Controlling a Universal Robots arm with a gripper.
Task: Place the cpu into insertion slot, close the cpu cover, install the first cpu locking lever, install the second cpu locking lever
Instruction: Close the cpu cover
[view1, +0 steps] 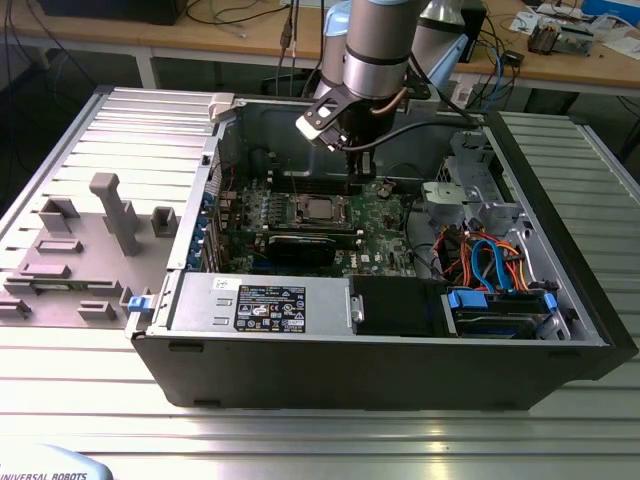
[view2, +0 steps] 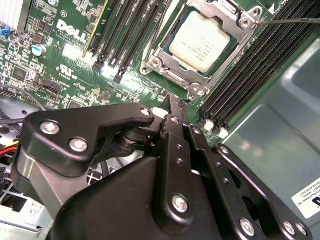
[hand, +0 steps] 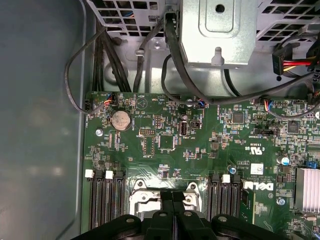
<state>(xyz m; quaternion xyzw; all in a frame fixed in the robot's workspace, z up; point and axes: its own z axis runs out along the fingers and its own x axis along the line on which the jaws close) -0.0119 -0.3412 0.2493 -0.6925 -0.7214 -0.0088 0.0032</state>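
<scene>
The cpu (view2: 201, 40), a square chip with a silvery top, lies in the insertion slot (view2: 169, 36) on the green board. The cpu cover (view2: 159, 64), a silver frame, lies flat around it. A thin metal locking lever (view2: 290, 21) runs out from the cover's corner. My gripper (view2: 176, 102) hovers beside the socket with its black fingers shut together and nothing held. In the exterior view the gripper (view1: 357, 178) stands just past the socket (view1: 318, 210), toward the exterior view's right. In the first wrist view the fingertips (hand: 167, 196) sit over the socket frame (hand: 141, 199).
Black memory slots (view2: 250, 65) flank the socket on both sides. A black card (view1: 300, 248) lies in front of the socket. Bundled cables (view1: 485, 262) and a drive cage (view1: 470, 190) fill the case's right. A grey fixture plate (view1: 100, 230) lies outside the case, at the exterior view's left.
</scene>
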